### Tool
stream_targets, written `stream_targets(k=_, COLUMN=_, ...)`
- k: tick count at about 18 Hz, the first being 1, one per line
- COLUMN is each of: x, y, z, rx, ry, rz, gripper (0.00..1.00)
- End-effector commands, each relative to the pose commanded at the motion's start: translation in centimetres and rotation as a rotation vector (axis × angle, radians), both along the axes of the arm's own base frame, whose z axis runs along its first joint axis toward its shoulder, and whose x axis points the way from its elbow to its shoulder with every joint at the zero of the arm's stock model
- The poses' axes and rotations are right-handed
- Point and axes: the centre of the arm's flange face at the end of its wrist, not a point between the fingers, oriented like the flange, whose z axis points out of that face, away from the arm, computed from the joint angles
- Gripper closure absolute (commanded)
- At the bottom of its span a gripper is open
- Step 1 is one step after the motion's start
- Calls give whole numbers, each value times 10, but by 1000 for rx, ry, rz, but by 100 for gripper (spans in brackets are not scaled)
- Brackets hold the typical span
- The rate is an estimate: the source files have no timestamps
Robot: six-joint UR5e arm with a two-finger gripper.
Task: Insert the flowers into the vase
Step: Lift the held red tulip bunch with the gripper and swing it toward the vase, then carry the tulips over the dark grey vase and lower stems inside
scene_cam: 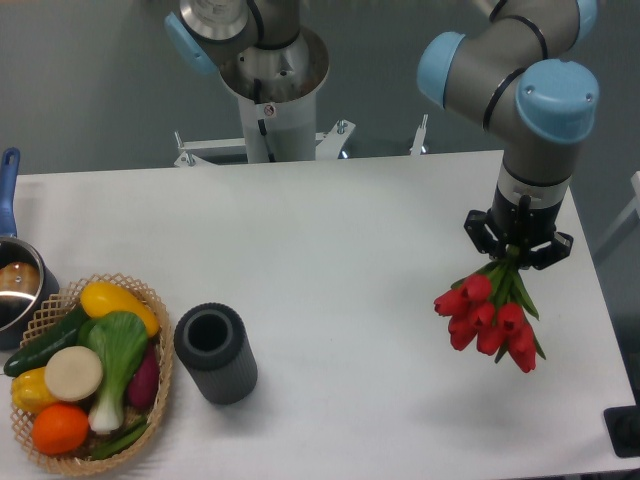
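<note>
The flowers (490, 320) hang blooms-down at the frame's right, the gripper (518, 252) pinching their stems so they clear the table (330, 250) for carrying. The vase (214, 352) stands mouth-up at lower left, well apart.

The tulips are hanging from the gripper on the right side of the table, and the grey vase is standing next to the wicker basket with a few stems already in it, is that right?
Not quite. The camera view shows the vase with an empty mouth; no stems are in it. The rest holds: the flowers hang from the gripper on the right side, and the vase stands beside the wicker basket.
</note>
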Motion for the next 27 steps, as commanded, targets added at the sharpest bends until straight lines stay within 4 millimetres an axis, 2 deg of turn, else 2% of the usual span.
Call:
stream_targets(k=5, x=15, y=26, z=31, rx=296, ry=-14, rz=41, gripper=100)
stream_targets(k=8, x=26, y=44, z=45, rx=492, ry=-117, rz=59, gripper=100)
stream_targets(k=11, x=34, y=53, z=51, rx=585, ry=-181, rz=25, gripper=100)
stream_targets(k=16, x=59, y=84, z=67, rx=722, ry=-228, rz=5, gripper=100)
stream_targets(k=20, x=73, y=89, z=74, rx=887, ry=-312, rz=-67, gripper=100)
stream_targets(k=23, x=82, y=94, z=79, rx=911, ry=-336, rz=-92, gripper=100)
stream_targets(k=27, x=117, y=121, z=81, rx=954, ry=-419, rz=-172, gripper=100)
